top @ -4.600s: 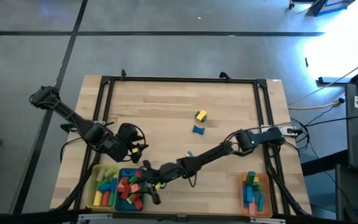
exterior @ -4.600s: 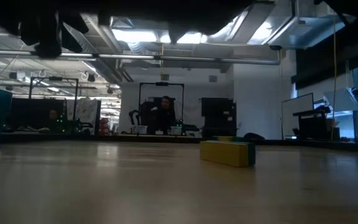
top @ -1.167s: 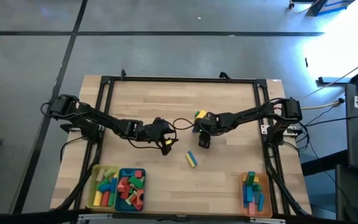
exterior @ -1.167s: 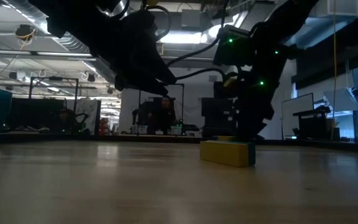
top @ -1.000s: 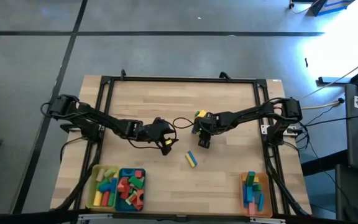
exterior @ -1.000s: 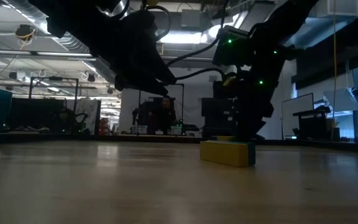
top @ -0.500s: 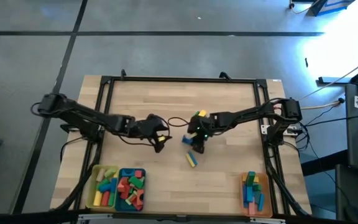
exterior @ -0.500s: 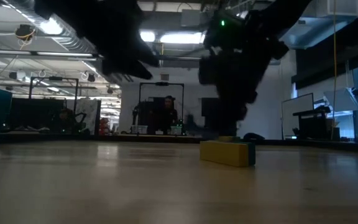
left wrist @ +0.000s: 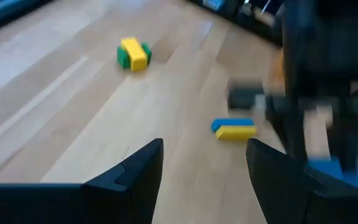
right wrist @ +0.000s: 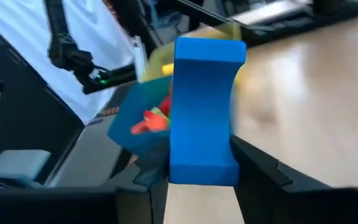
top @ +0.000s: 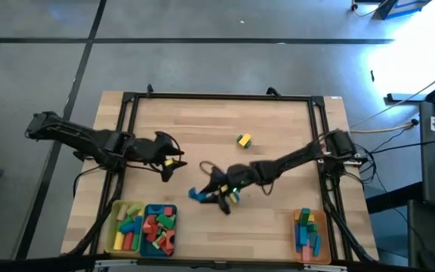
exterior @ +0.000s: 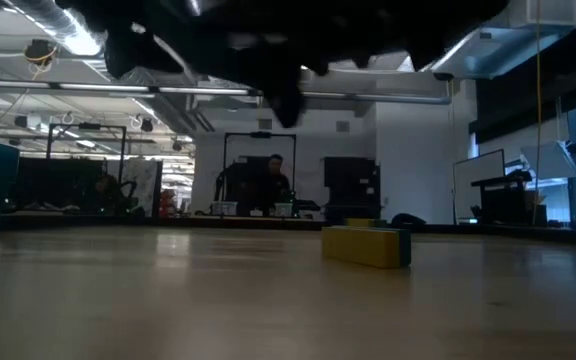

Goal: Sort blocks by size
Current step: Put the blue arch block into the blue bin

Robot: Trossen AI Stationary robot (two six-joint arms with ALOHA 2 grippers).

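My right gripper (top: 206,195) is shut on a blue arch block (right wrist: 204,106) above the table's near middle. Below its hand a yellow-and-blue block (left wrist: 234,129) lies flat on the wood; the low view shows it too (exterior: 366,245). A yellow-and-green block (top: 243,140) rests farther back. My left gripper (left wrist: 204,155) hovers open over the table's left half (top: 168,162), with nothing between its fingers. Sorted blocks fill the trays at the near edge. My right gripper pinches the blue arch block between its two fingers by the two sides of one end (right wrist: 201,171). The fingers (right wrist: 257,168) come nearly level from the table's right. The block sticks out beyond the fingertips, its notched side (right wrist: 236,93) toward one finger, lifted clear of the table.
A yellow tray (top: 117,227) and a teal tray (top: 174,227) with several blocks stand at the near left, an orange tray (top: 325,234) with blocks at the near right. A black frame (top: 217,97) runs around the table. A person sits far behind it (exterior: 273,185).
My right gripper has lifted the blue arch block from beside the yellow-and-green block and carried it toward the near left, tipping from pointing down to almost level. My left gripper has drawn back toward the table's left edge and risen, staying open.
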